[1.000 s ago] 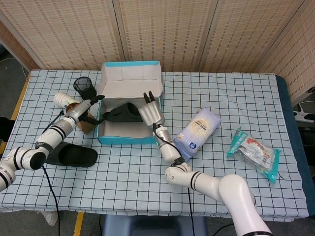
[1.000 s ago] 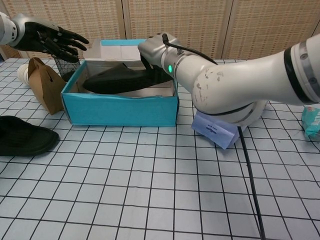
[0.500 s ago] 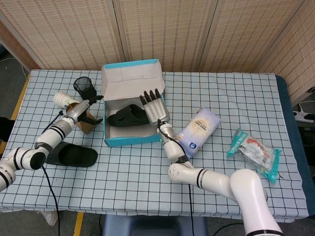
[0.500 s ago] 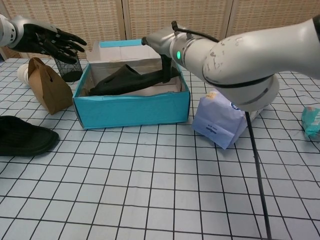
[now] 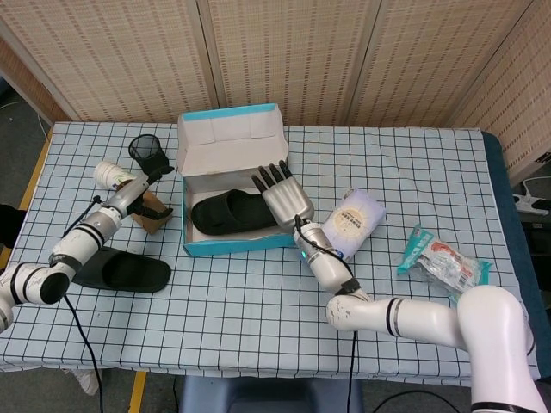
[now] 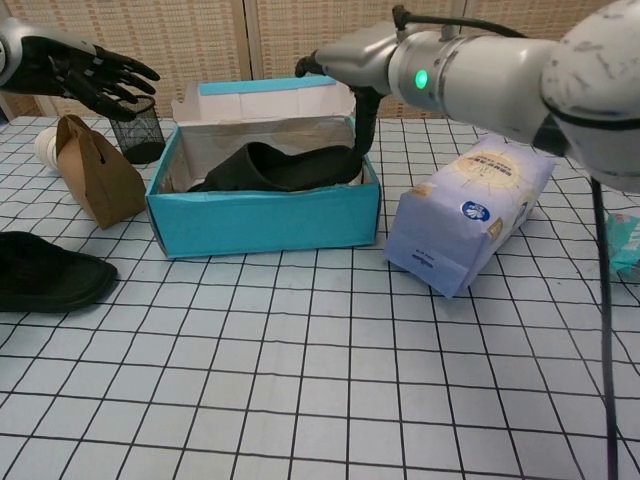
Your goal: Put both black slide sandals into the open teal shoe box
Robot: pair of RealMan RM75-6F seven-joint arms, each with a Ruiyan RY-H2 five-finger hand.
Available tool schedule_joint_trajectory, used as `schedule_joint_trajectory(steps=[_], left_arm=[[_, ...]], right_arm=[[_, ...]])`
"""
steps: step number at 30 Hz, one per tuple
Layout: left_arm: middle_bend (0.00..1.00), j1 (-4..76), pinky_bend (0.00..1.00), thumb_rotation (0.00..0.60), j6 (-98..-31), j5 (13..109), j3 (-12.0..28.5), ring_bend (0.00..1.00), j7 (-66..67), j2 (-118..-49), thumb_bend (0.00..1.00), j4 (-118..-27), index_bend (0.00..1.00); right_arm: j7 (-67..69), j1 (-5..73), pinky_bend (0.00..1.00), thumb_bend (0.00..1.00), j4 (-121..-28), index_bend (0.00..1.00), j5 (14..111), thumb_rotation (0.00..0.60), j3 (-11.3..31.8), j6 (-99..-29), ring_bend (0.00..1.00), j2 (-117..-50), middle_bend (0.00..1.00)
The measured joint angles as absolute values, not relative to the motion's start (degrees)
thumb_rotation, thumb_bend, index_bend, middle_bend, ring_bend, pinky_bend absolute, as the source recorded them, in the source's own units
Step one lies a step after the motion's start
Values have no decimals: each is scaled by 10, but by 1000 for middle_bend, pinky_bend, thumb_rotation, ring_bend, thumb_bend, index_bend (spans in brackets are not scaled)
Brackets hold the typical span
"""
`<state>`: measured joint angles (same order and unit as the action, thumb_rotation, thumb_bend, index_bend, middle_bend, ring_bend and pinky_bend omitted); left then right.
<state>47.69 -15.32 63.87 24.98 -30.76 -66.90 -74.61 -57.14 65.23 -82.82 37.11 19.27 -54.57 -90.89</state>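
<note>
While one black rubber slide sandal (image 5: pixel 234 212) already lies inside the open teal cardboard shoe box (image 5: pixel 232 243) in the head view, the right hand (image 5: pixel 282 194) sits at the box's right end, fingers straight and close together over the sandal's end, touching or just above it, apparently having set it down flat; whether it grips anything I cannot tell. On the left, the second black slide sandal (image 5: pixel 120 271) lies on the checked tabletop (image 5: pixel 258 310), just off the box's front left corner, so that half of the task seems undone. Above it, the left hand (image 5: pixel 148 185) hovers beside a brown paper bag (image 5: pixel 148 215) and a black mesh pen cup (image 5: pixel 148 152), holding nothing, likely waiting its turn. From the chest view, the boxed sandal (image 6: pixel 270 168) rests slightly tilted against the box's walls (image 6: pixel 265 218), the right hand (image 6: pixel 355 90) reaching down at the far right corner. Its partner, the left hand (image 6: pixel 85 72), is spread and empty above the bag. A white and blue packet (image 6: pixel 465 210) stands right of the box; its printing is too small to read.
</note>
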Motion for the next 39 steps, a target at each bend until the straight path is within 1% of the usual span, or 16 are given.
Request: schedule_joint_trajectory(steps=[4, 8, 10, 14, 17, 20, 23, 27, 33, 39], left_arm=[[0, 452, 0, 600, -198, 659, 226, 0, -274, -644, 380, -793, 0], [0, 416, 0, 600, -269, 675, 194, 0, -222, -618, 379, -844, 0], [0, 396, 0, 600, -305, 680, 177, 0, -191, -607, 379, -868, 0], [0, 350, 0, 600, -383, 686, 129, 0, -111, -583, 380, -924, 0], [0, 323, 0, 600, -424, 690, 97, 0, -59, -578, 380, -943, 0], [0, 307, 0, 600, -442, 687, 68, 0, -13, -583, 373, -940, 0], [0, 298, 0, 600, -441, 666, 42, 0, 21, -588, 372, -934, 0], [0, 289, 0, 600, -444, 639, 23, 0, 52, -593, 370, -934, 0], [0, 279, 0, 600, -472, 617, 3, 0, 114, -611, 358, -919, 0], [0, 273, 0, 600, -500, 603, 0, 0, 143, -657, 357, -858, 0]], right_arm=[[-501, 586, 0, 31, -916, 0, 457, 600, 162, -602, 0, -858, 0], [-435, 500, 0, 31, -996, 0, 568, 600, 106, -679, 0, -800, 0], [-414, 462, 0, 31, -1013, 0, 617, 600, 77, -716, 0, -781, 0], [-370, 370, 0, 31, -1037, 0, 709, 600, 11, -808, 0, -748, 0], [-331, 314, 0, 31, -1045, 0, 749, 600, -26, -852, 0, -732, 0], [-295, 272, 0, 31, -1046, 0, 779, 600, -52, -879, 0, -719, 0], [-275, 239, 0, 31, -1044, 0, 804, 600, -69, -894, 0, -709, 0], [-268, 217, 0, 31, -1037, 0, 817, 600, -79, -890, 0, -704, 0], [-253, 207, 0, 31, -1031, 0, 810, 600, -71, -857, 0, -706, 0], [-246, 201, 0, 32, -1045, 0, 816, 600, -60, -836, 0, -693, 0]])
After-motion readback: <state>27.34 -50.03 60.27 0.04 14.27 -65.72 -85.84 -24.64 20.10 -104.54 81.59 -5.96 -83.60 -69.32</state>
